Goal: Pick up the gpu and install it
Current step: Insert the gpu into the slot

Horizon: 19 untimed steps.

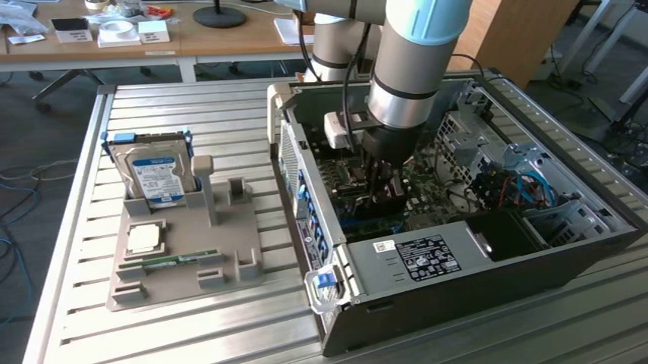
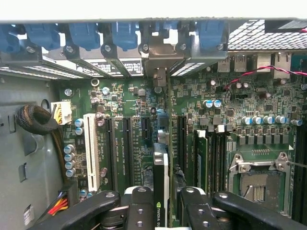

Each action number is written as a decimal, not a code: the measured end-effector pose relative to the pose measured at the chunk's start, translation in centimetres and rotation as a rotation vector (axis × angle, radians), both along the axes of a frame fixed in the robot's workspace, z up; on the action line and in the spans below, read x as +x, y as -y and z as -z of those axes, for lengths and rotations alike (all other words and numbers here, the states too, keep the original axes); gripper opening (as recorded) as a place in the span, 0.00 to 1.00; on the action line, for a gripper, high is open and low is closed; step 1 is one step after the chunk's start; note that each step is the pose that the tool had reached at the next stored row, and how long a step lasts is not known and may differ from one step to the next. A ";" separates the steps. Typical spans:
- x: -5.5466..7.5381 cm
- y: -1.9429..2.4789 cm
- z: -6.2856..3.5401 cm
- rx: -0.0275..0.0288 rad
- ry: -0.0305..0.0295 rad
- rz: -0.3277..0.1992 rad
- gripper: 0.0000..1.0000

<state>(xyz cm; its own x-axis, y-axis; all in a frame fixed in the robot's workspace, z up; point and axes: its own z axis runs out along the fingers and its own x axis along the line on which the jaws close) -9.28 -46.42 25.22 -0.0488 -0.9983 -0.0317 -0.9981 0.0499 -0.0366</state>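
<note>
Wrist view first: tool (image 2: 160, 203) is pinching the gpu (image 2: 160, 182) edge-on between its two black fingers (image 2: 139, 211); card stands upright, thin side to the lens, hanging over the motherboard (image 2: 144, 129) above the row of expansion slots, a few slots right of the white slot (image 2: 90, 151); whether its lower edge has met a slot yet, can't tell. Silver end bracket (image 2: 160, 62) points toward the rear wall w/ the blue retention clips (image 2: 86, 36).

Exterior view: arm reaches down into the open pc case (image 1: 567, 250) lying on the slatted desk (image 1: 182, 106); tool (image 1: 385, 186) deep inside, card mostly hidden by it. On the grey holder (image 1: 182, 284) at the exterior view's left, hard drive (image 1: 157, 178) stands upright; RAM stick (image 1: 177, 260) lies flat.

Handling, my read: card's stiff, light, but fragile; board edges and connector won't forgive twisting, so grip on the flat faces near the top edge looks right; smooth cooler face could slip if it tilts.

Writing: white letters on the card's edge read like "NVIDIA", partly cut off; small print runs along the slots, too fine to read; case label (image 1: 426, 258) also illegible.
</note>
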 end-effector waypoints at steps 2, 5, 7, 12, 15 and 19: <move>0.0 0.00 0.00 0.0001 0.0000 0.000 0.26; 0.0 -0.01 0.02 0.0004 -0.0001 0.001 0.27; 0.0 0.00 0.00 0.0001 0.0000 0.000 0.33; 0.0 0.00 -0.03 -0.0001 -0.0001 0.000 0.45; 0.0 0.00 -0.56 0.0000 0.0000 0.000 0.45; 0.0 0.00 -2.05 0.0000 0.0001 0.000 0.45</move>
